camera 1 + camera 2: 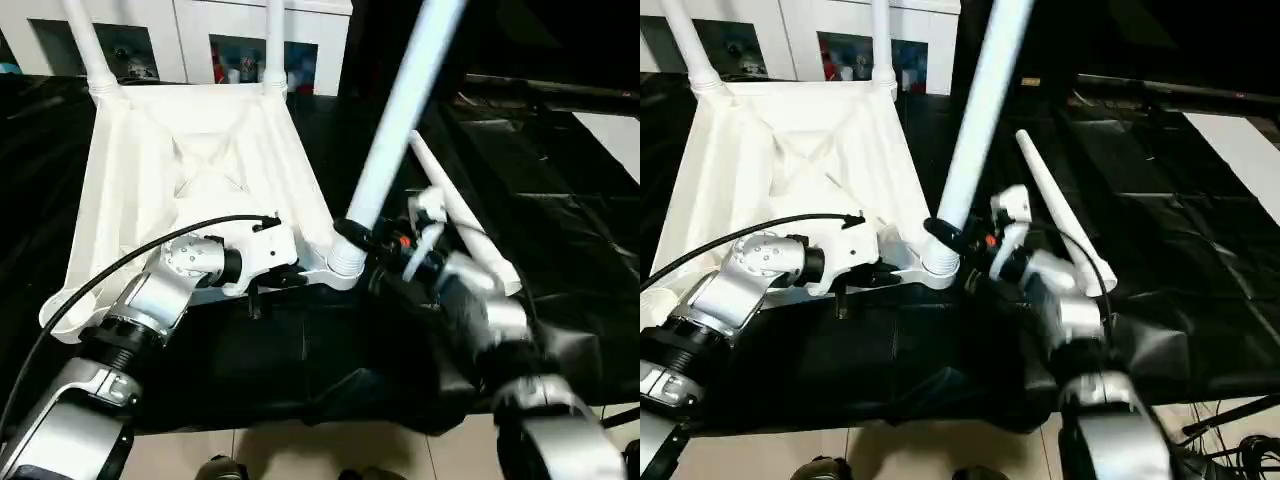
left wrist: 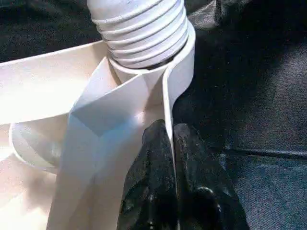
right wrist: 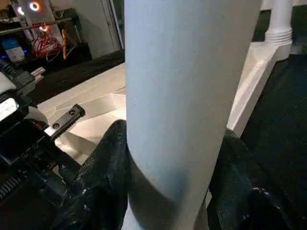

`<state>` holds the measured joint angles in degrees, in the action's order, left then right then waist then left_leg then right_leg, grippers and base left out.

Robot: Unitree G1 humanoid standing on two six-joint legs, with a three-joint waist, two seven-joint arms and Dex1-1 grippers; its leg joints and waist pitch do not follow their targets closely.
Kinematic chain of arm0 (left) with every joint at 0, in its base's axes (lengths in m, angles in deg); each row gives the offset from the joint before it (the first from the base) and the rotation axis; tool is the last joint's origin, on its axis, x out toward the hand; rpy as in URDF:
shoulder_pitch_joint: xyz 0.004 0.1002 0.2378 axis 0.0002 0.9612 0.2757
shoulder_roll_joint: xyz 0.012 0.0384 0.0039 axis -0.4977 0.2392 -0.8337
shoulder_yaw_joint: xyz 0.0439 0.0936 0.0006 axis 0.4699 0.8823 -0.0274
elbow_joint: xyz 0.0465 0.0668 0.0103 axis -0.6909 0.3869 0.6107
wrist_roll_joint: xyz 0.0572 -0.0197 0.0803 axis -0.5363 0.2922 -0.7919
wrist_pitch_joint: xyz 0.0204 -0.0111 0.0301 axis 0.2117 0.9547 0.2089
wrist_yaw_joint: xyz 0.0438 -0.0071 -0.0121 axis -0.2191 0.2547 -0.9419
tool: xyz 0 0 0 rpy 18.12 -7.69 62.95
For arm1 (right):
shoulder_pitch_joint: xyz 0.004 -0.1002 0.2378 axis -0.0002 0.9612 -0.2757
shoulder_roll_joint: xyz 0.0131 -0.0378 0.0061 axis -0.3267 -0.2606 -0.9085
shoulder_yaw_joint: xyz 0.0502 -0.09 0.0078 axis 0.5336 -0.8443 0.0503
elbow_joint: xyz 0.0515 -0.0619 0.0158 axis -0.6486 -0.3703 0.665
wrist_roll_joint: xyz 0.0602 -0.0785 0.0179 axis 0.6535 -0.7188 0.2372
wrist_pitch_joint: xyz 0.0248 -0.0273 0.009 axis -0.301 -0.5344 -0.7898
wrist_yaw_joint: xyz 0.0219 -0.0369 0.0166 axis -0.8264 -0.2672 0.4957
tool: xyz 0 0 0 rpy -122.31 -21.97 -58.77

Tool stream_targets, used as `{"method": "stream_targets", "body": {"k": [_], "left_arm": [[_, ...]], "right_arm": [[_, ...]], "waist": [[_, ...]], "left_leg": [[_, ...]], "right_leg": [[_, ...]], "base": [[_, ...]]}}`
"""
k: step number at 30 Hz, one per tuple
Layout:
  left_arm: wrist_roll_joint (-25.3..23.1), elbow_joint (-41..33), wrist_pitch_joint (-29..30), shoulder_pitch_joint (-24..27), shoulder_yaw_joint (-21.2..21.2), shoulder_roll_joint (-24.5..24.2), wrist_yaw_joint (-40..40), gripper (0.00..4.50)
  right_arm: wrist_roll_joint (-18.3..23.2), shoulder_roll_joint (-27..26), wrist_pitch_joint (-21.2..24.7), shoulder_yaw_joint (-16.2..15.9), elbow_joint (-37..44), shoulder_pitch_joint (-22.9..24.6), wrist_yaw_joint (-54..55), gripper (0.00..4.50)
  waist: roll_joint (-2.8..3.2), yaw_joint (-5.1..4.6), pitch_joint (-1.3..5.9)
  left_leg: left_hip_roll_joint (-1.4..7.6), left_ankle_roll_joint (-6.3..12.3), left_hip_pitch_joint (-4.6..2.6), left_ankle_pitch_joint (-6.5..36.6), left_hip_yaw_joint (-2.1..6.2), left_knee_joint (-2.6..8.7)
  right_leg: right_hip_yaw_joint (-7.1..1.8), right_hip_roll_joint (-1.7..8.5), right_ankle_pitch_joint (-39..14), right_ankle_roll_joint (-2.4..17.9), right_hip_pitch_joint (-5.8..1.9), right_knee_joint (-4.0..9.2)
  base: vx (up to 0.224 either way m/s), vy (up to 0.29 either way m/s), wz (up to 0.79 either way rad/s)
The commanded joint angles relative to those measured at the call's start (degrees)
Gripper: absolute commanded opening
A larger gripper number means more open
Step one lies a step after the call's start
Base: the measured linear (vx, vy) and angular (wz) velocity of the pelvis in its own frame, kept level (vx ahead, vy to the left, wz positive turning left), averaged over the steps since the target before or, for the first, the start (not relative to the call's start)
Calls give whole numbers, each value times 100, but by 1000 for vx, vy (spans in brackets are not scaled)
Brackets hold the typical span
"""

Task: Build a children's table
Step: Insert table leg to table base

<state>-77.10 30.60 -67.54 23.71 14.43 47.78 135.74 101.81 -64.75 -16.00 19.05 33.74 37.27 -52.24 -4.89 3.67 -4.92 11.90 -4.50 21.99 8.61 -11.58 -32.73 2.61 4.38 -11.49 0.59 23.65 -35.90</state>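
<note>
Though unreadable, shelf labels [image 1: 230,60] behind

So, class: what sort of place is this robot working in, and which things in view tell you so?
Probably an indoor lab or workshop, not a home. The work table is draped in black cloth, white cabinets line the back wall, and cables and lit electronics sit on a rack nearby.

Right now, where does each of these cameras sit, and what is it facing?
Head views: look down over both silver forearms at the upturned table top.
Left wrist view: looks along the left pincer, pinching the top's rim by a corner socket.
Right wrist view: looks along the right pincer, clamped round the leg.
All share that leg.
</note>
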Motion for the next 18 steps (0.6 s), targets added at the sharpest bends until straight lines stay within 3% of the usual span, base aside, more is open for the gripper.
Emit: {"method": "stream_targets", "body": {"k": [1,4,8,12,15,16,17,18], "left_arm": [[-34,63,-3,87,31,6,-80,0],[-32,80,-4,72,35,18,-81,0],[-31,82,3,72,49,26,-66,0],[-36,94,3,64,67,30,-42,0],[-49,116,-6,45,78,30,-37,0],[-70,115,-25,53,89,10,-35,0],[-72,114,-28,56,90,7,-36,0],[-76,96,-21,64,98,5,-32,0]], "right_arm": [[-426,130,-49,14,-205,429,289,184],[-541,96,-303,-72,-110,587,390,184],[-621,121,-374,-196,-22,681,359,184],[-655,168,-297,-363,146,754,207,184],[-669,238,-92,-543,304,753,-40,184],[-703,315,147,-724,313,646,-332,184],[-714,321,183,-743,313,631,-369,184],[-750,356,298,-811,283,560,-520,184]], "waist": [[80,22,344],[63,29,351],[89,10,286],[62,3,277],[29,6,266],[-6,-7,264],[2,-2,264],[-67,-17,266]], "left_leg": [[159,402,-131,979,65,330],[163,358,-133,984,70,338],[157,318,-127,1161,74,363],[161,290,-132,1269,83,382],[163,320,-129,1288,84,384],[161,341,-125,1300,80,384],[163,338,-121,1272,88,386],[162,358,-115,1265,78,382]], "right_leg": [[-237,339,-396,1354,-258,371],[-236,337,-434,1295,-261,374],[-242,325,-624,1243,-228,414],[-242,323,-835,1143,-234,438],[-245,328,-980,1101,-228,457],[-243,324,-1040,1085,-226,465],[-240,331,-1053,1076,-233,459],[-241,333,-1127,1051,-229,476]], "base": [[0,0,0],[0,0,0],[0,0,0],[0,0,0],[0,0,0],[0,0,0],[0,0,0],[0,0,0]]}}
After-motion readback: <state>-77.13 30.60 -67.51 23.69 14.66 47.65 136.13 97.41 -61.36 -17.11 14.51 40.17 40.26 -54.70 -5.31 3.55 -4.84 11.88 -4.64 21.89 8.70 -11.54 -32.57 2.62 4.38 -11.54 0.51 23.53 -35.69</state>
